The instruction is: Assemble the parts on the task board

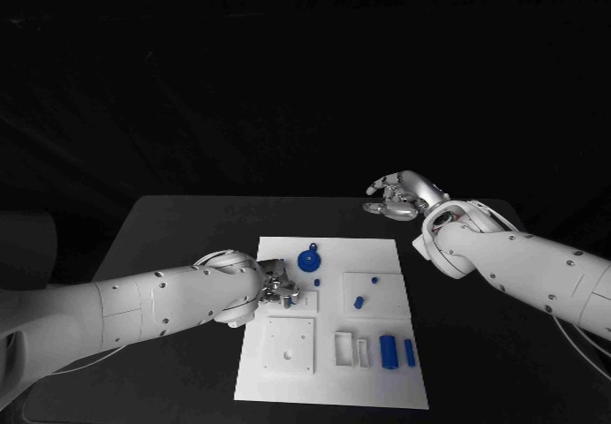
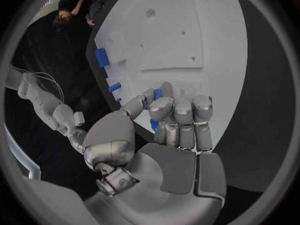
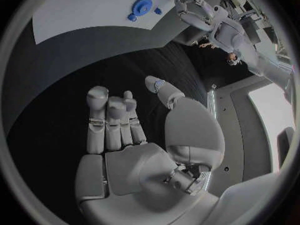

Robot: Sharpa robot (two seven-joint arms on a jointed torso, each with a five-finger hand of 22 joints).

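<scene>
Surface: black table [image 1: 178, 230], matte, dark surroundings beyond its far edge
Task board [image 1: 382, 389]: white plate at the table's middle, raised white blocks near its front edge
Parts: blue gear [image 1: 308, 260] near the board's far edge; two blue cylinders [image 1: 397, 351] by the front right corner; small blue pegs [image 1: 360, 301] at mid-board
Left hand [image 1: 278, 290]: over the board's left edge, fingers curled, pinching a small blue part [image 2: 157, 94]
Right hand [image 1: 401, 196]: above the table's far right corner, off the board, fingers loosely apart, holding nothing
Writing: none legible

Task board [image 1: 382, 252] white; parts blue, including round gear [image 1: 308, 261] and two bars lying flat; tabletop [image 1: 178, 230] black; arms white, both hands silver
</scene>
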